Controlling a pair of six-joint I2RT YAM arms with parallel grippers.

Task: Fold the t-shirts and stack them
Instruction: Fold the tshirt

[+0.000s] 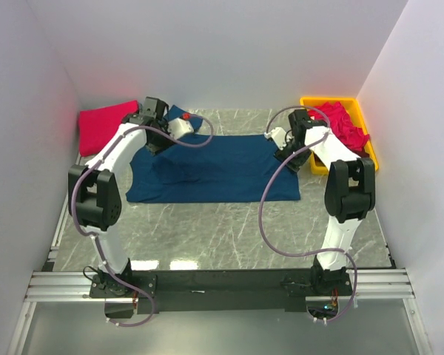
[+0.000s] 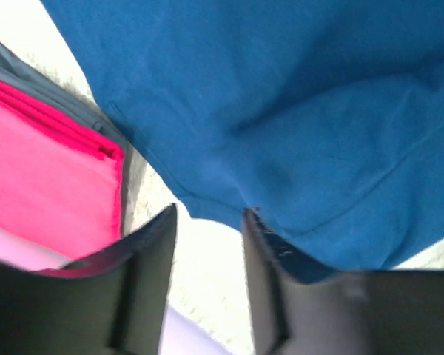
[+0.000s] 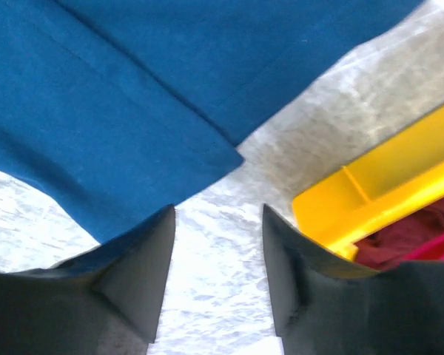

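Mid-table (image 1: 207, 229) | navy shirt (image 1: 214, 166) lay spread flat | left gripper (image 2: 209, 214) sat at its far-left corner, jaws apart, gripping nothing | right gripper (image 3: 218, 211) at far-right corner, same deal | red shirts (image 1: 344, 124) piled in yellow bin (image 1: 311, 100)

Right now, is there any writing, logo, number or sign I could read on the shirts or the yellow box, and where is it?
None: no readable text shows in any view.
The navy t-shirt, the folded red-pink t-shirt and the yellow bin all look plain.
A small red spot at the navy t-shirt's far edge is too small to read as a label.
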